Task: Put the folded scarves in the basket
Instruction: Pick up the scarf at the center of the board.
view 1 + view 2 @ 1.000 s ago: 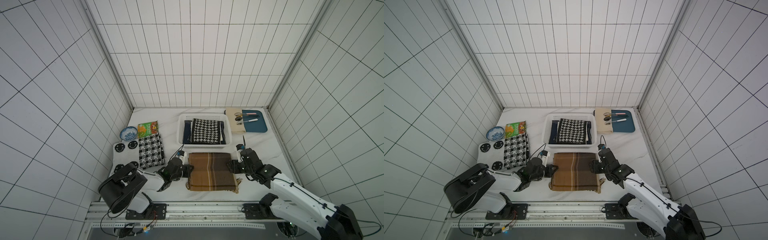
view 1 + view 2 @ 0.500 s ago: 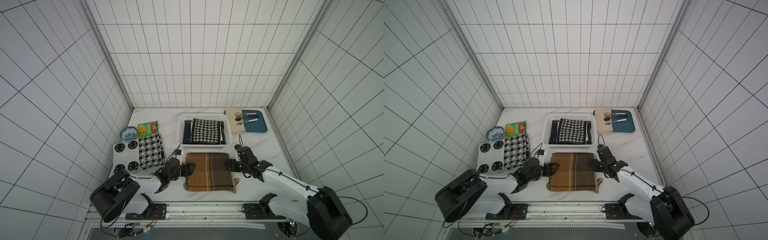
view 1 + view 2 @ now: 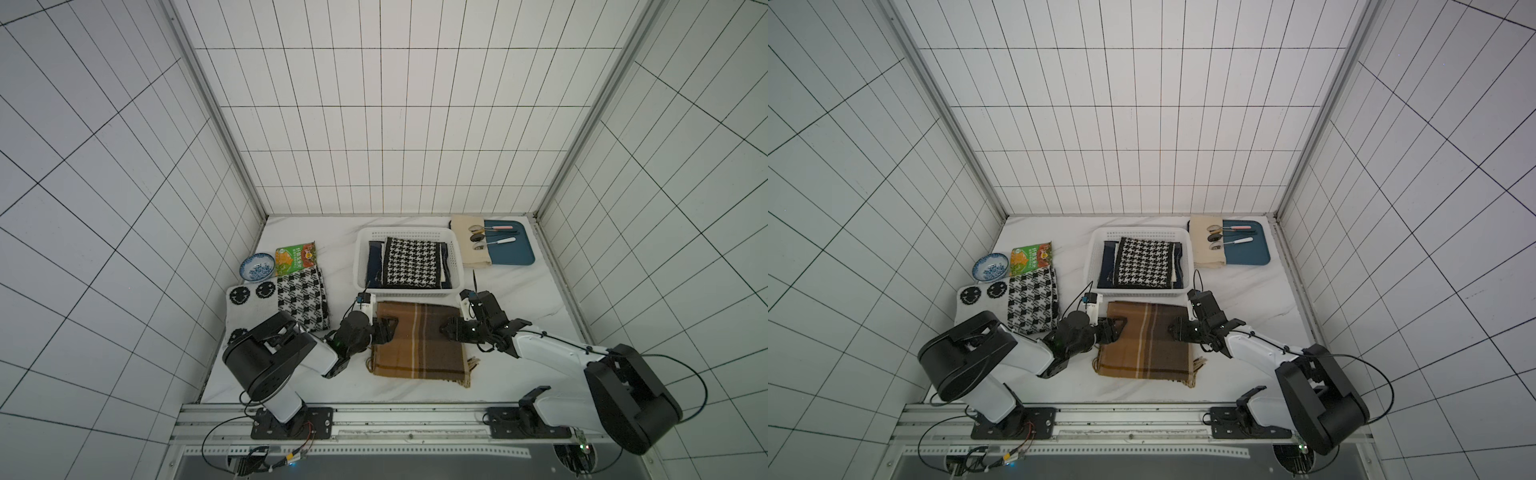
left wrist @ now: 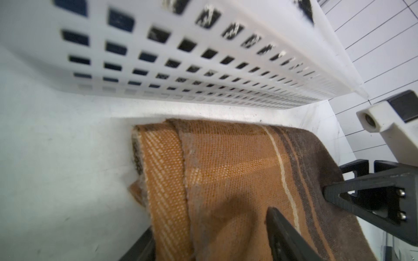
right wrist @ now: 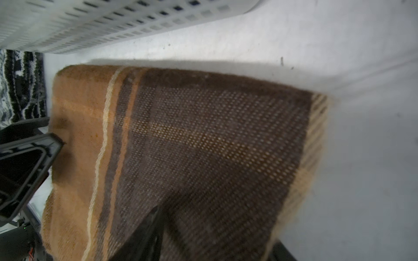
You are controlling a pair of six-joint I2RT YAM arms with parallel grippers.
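The folded brown striped scarf (image 3: pixel 419 345) (image 3: pixel 1150 340) lies on the table just in front of the white perforated basket (image 3: pixel 409 291) (image 3: pixel 1142 293). My left gripper (image 3: pixel 388 328) (image 3: pixel 1115 326) is closing on its left edge. In the left wrist view the scarf (image 4: pixel 226 169) lies in the open left gripper (image 4: pixel 209 220), one finger on top and one beneath. My right gripper (image 3: pixel 449 330) (image 3: pixel 1177 330) is closing on the right edge the same way. The right wrist view shows the scarf (image 5: pixel 192 140) in the open right gripper (image 5: pixel 218 226). The basket wall (image 4: pixel 203 74) (image 5: pixel 90 27) stands close behind.
A houndstooth scarf (image 3: pixel 411 262) over dark cloth lies in the basket. At the left are a black-and-white scarf (image 3: pixel 303 303), a smiley mat (image 3: pixel 249 297), a blue-patterned bowl (image 3: pixel 257 266) and a snack packet (image 3: pixel 295 257). At the back right: blue tray (image 3: pixel 513 253), beige cloth (image 3: pixel 467 249), spoons.
The left gripper opened from shut, and its jaws now sit over and under the scarf's left edge. The right gripper slid onto the right edge and its jaws narrowed on it. The scarf has barely shifted.
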